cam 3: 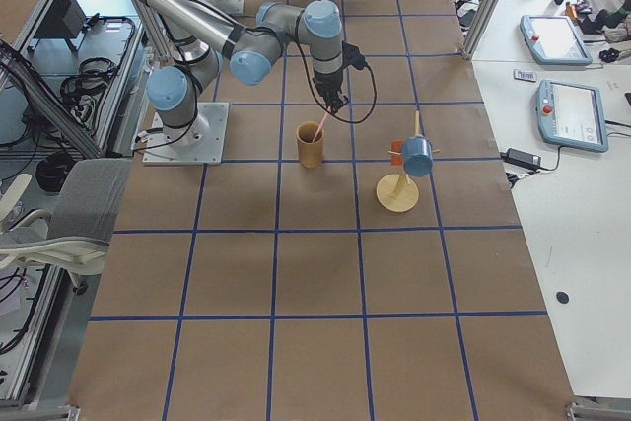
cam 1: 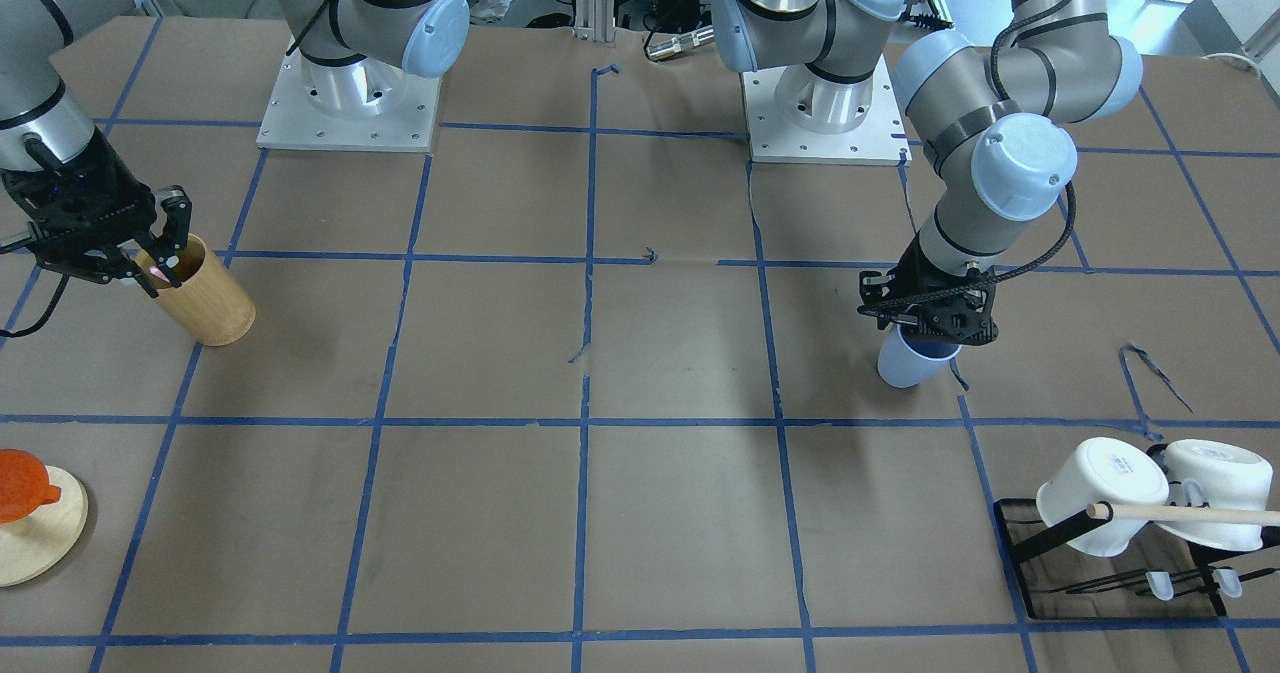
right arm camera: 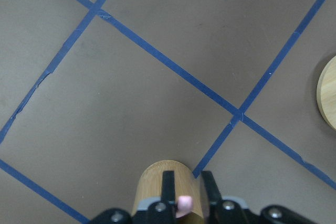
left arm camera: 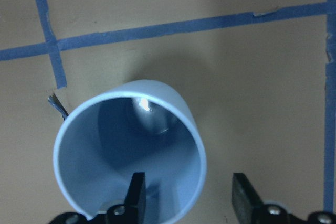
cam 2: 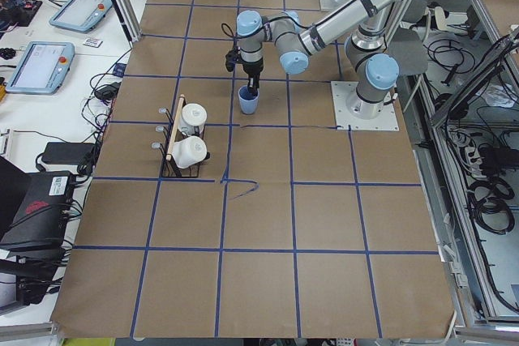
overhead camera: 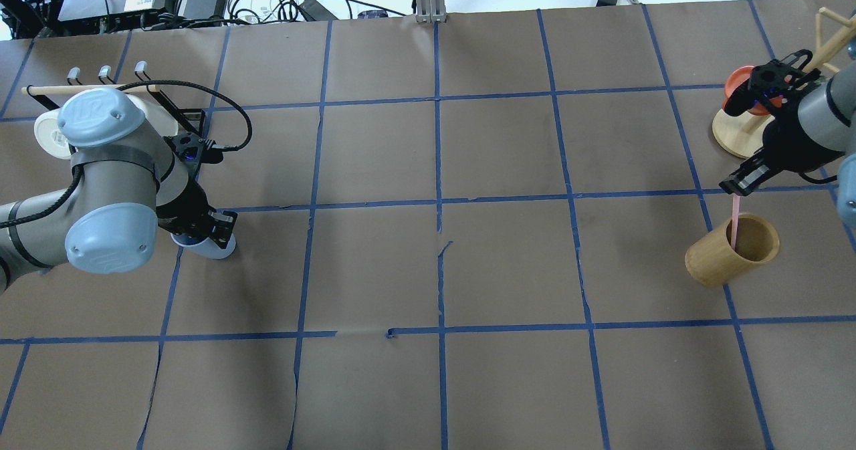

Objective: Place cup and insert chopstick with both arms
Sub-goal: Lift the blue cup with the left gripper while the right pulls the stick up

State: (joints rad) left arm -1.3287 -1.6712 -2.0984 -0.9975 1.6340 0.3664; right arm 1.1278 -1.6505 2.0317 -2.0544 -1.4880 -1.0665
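The light-blue cup [cam 1: 905, 365] stands on the table on the robot's left side; it also shows in the overhead view [overhead camera: 219, 249] and the left wrist view [left arm camera: 131, 145]. My left gripper [cam 1: 925, 328] is open and straddles the cup's rim, one finger [left arm camera: 137, 192] inside and the other outside, neither touching the wall. My right gripper [overhead camera: 735, 186] is closing on a pale-pink chopstick [overhead camera: 734, 219] whose lower end hangs inside the tan wooden cylinder [overhead camera: 725, 256]. The right wrist view shows the stick's top [right arm camera: 184, 203] between the partly open fingers.
A black rack [cam 1: 1020, 543] with two white mugs and a long wooden rod stands near the cup. A round wooden stand [cam 1: 40, 543] with an orange cup sits in front of the tan cylinder. Both robot bases [cam 1: 345, 103] are at the table's back.
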